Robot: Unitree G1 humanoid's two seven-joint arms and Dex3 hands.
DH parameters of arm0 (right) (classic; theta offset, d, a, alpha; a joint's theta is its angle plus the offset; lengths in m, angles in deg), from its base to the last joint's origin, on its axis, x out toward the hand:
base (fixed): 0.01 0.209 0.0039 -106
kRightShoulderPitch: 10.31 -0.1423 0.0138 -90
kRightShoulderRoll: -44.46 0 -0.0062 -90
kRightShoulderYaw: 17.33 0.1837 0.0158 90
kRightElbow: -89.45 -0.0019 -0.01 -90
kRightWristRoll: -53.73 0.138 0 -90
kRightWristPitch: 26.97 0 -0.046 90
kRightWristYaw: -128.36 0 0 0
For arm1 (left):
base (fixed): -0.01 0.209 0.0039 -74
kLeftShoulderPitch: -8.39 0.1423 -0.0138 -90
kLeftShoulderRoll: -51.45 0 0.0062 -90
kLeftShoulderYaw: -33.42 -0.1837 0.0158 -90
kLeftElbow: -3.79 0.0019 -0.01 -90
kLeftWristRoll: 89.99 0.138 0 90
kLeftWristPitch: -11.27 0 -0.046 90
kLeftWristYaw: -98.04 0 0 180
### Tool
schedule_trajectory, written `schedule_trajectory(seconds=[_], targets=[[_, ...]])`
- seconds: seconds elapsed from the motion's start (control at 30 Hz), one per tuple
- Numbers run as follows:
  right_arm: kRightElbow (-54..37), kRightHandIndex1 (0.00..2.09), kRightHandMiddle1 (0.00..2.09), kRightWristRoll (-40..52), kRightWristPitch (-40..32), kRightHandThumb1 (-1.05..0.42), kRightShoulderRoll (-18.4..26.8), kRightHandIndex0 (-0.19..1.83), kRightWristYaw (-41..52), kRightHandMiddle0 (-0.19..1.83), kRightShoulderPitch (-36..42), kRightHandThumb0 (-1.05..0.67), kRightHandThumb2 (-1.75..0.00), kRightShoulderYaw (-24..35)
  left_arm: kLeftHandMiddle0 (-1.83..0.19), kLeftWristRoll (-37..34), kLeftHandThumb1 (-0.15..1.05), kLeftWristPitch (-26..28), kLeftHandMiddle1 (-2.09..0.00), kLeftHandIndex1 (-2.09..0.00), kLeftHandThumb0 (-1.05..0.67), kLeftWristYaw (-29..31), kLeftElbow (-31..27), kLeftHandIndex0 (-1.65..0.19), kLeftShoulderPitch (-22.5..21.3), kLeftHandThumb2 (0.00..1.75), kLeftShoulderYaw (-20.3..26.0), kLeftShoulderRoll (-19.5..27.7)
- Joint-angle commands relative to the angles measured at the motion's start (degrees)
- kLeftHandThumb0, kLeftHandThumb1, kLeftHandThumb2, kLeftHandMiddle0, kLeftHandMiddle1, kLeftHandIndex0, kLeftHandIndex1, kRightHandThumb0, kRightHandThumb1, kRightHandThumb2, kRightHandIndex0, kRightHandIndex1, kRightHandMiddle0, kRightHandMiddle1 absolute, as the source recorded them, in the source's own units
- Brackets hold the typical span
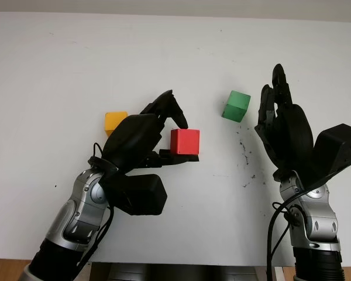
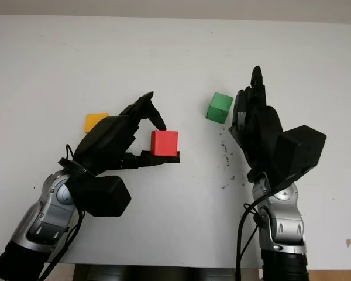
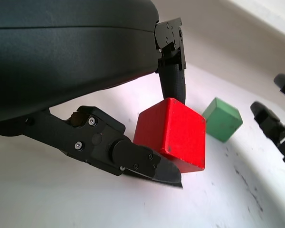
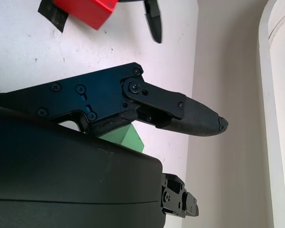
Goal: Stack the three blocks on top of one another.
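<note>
The left robot hand pinches the red block between a finger on top and one beneath, near the middle of the white bench. The orange block sits just behind that hand; the green block lies beside the right robot hand, which is open. This looks like the first pickup; next, lower red to the bare bench and set it down squarely

Probably lab: bare white table, plain wall behind, toy blocks.
</note>
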Motion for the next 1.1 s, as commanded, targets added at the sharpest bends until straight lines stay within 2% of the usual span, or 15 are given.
schedule_trajectory(seconds=[0.0,0.13,0.43,0.57,0.7,0.83,0.93,1.0,1.03,1.07], targets=[[-1.0,0.00,0.00,0.2,-0.3,-1.05,0.0,-0.19,-0.1,-0.19,0.3,-0.68,-0.69,0.3,-0.02,-1.3,1.05,0.1,-0.05,-2.09,-0.41,0.9,-1.5,0.08,1.0,0.24,0.1,0.1],[-1.1,0.00,0.00,0.1,-0.5,-1.05,0.1,-0.19,-0.2,-0.19,0.4,-0.68,-0.70,0.2,0.00,-4.4,1.05,0.7,-0.05,-2.09,-0.41,3.6,-2.0,0.04,1.2,0.24,0.5,0.7],[-1.2,0.00,0.00,0.2,-0.8,-1.05,0.0,-0.19,-0.2,-0.19,0.5,-0.67,-0.71,0.3,0.00,-9.3,1.05,2.4,-0.06,-2.09,-0.42,5.4,-3.4,-0.03,1.8,0.23,1.1,0.4],[-1.3,0.00,0.00,-0.1,-0.7,-1.05,0.1,-0.19,-0.3,-0.19,0.7,-0.68,-0.71,0.2,0.00,-3.0,1.05,2.5,-0.06,-2.09,-0.42,1.6,-3.1,0.10,1.8,0.25,-0.2,1.0],[-1.3,0.00,0.00,-0.3,-0.6,-1.05,0.2,-0.19,-0.2,-0.19,0.8,-0.68,-0.72,0.2,-0.03,4.5,1.05,1.6,-0.06,-2.03,-0.41,-4.3,-0.7,0.11,1.3,0.25,-1.8,0.6],[-1.8,0.00,0.00,-0.1,-0.7,-1.05,0.1,-0.19,-0.2,-0.19,1.3,-0.68,-0.71,0.3,-0.02,7.7,1.05,0.0,-0.05,-2.01,-0.37,-8.5,2.6,0.12,0.9,0.25,-2.9,0.4],[-2.0,0.00,0.00,0.0,-0.6,-1.05,0.1,-0.19,-0.1,-0.19,1.5,-0.68,-0.70,0.4,-0.01,8.1,1.05,0.3,-0.05,-1.99,-0.37,-7.8,3.3,0.16,0.7,0.27,-3.3,0.4],[-2.0,0.00,0.00,-0.1,-0.6,-1.05,0.1,-0.19,-0.2,-0.19,1.6,-0.68,-0.70,0.4,0.03,8.3,1.05,1.7,-0.04,-1.87,-0.39,-4.9,2.7,0.18,0.4,0.30,-3.7,1.0],[-2.0,0.00,0.00,-0.1,-0.6,-1.05,0.2,-0.19,-0.1,-0.19,1.6,-0.68,-0.70,0.4,0.07,8.4,1.05,2.1,-0.03,-1.64,-0.43,-3.5,2.5,0.19,0.3,0.31,-3.8,1.3],[-2.1,0.00,0.00,0.0,-0.7,-1.05,0.2,-0.19,-0.1,-0.19,1.6,-0.68,-0.70,0.4,0.09,8.3,1.05,2.6,-0.03,-1.49,-0.46,-1.9,2.2,0.19,0.1,0.31,-4.0,1.6]])
